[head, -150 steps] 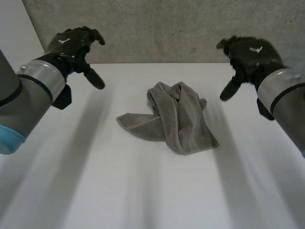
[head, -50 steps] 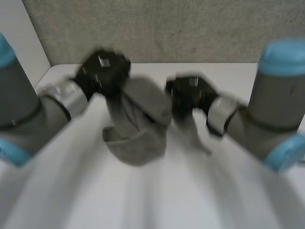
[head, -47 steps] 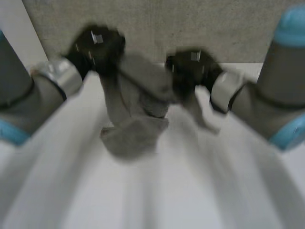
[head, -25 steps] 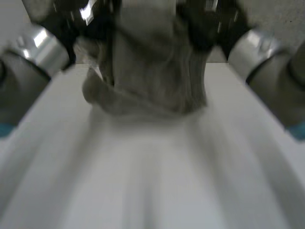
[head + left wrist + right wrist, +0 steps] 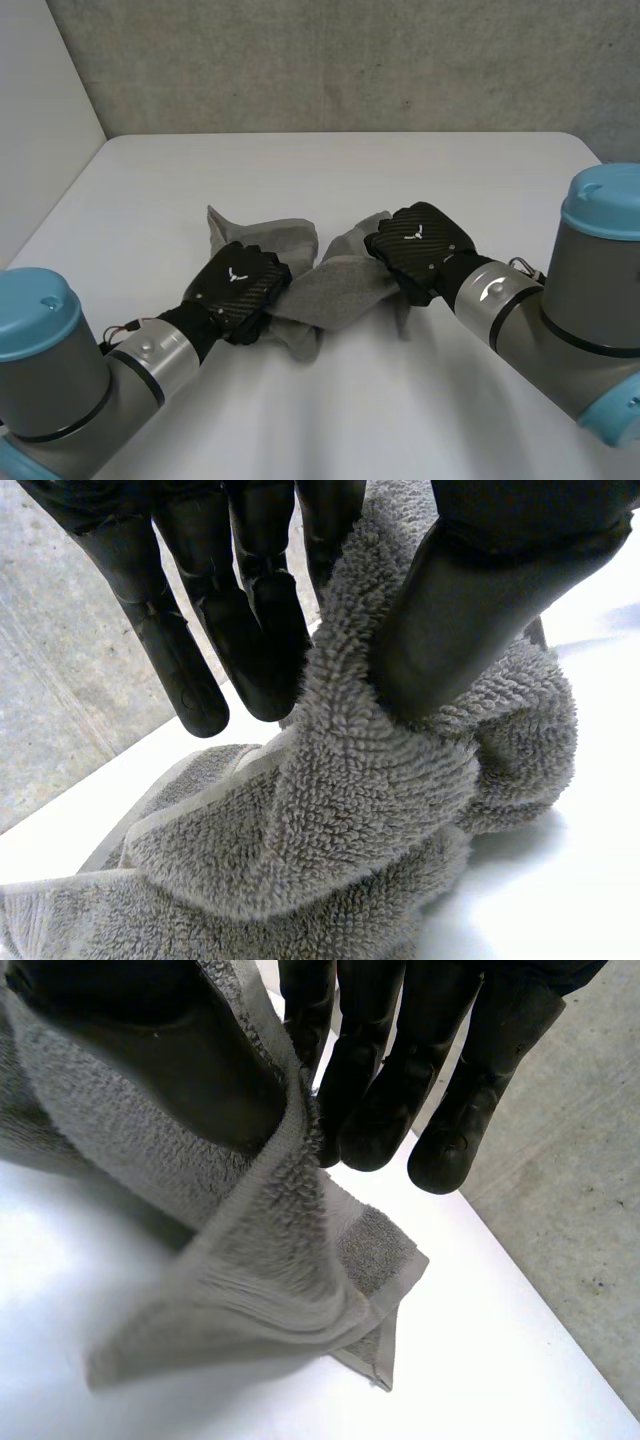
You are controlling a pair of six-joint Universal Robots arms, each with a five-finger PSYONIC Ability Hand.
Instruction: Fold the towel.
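1 towel (image 5: 335, 285) back down on table (image 5: 300, 170); L hand (image 5: 238, 290), R hand (image 5: 420, 245) pinch it.

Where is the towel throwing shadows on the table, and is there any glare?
Head view: soft, even light; the towel leaves only a faint shadow on the table at its near edge, no glare there. Left wrist view: a soft grey shadow lies beside the bunch the left hand pinches. Right wrist view: the flap hanging from the right hand darkens the table beneath.
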